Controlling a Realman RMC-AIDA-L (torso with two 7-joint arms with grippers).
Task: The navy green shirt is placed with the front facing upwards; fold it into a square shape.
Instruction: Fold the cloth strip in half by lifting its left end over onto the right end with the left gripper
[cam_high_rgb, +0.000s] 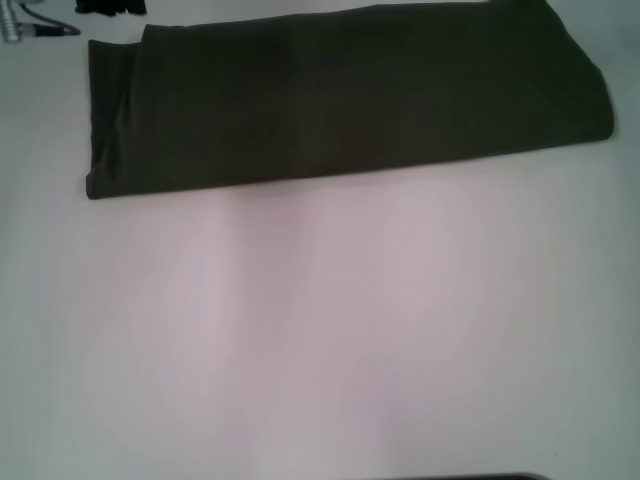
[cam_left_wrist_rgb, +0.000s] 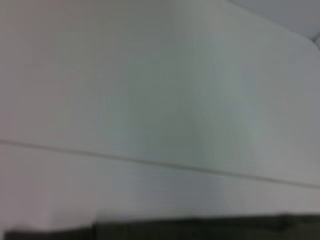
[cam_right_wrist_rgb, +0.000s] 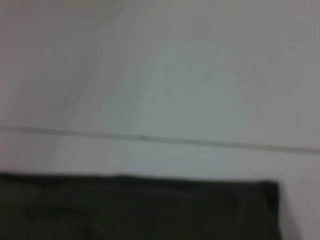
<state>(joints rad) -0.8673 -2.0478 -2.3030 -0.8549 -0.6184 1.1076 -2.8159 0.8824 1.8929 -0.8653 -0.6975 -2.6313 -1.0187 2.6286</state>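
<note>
Overhead, the navy green shirt lies folded into a long band across the far side of the white table. Only part of my left gripper shows. Both wrist views catch only the shirt's edge on the table.

Head view high, facing down; wrist views low (both sharing shirt edge).
</note>
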